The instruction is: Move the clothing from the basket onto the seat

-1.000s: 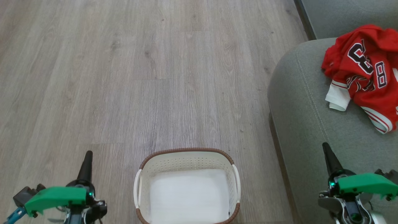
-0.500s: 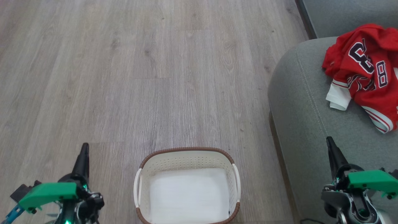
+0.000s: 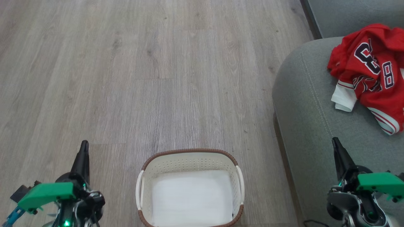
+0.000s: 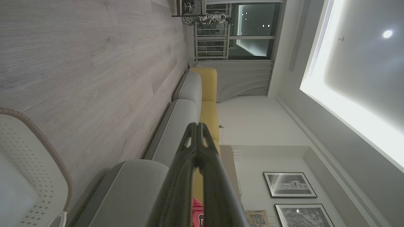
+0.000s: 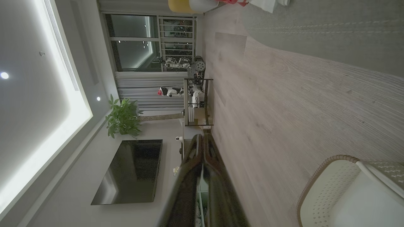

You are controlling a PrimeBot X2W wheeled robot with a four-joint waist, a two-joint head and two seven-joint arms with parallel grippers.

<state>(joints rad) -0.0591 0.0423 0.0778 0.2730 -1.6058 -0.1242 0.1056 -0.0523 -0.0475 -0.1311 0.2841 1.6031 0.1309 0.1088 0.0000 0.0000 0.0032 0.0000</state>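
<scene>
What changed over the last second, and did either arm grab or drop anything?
Only the arms shifted. The left gripper tip rose up the head view and drifted slightly left; the right gripper tip rose a little and drifted right. Both stayed shut, holding nothing. The clothing stays piled on the seat; the basket holds just its white liner, as before.

This is a home living room. A long grey fabric sofa [image 4: 132, 192] with mustard-yellow back cushions [image 4: 209, 110] stands on pale wood-look plank flooring [image 3: 157, 78]. Black-framed monochrome prints [image 4: 289, 185] hang on the white wall behind the sofa. Across the floor from the sofa are a flat black wall screen [image 5: 129, 171] and a leafy green potted plant [image 5: 123, 118].
</scene>
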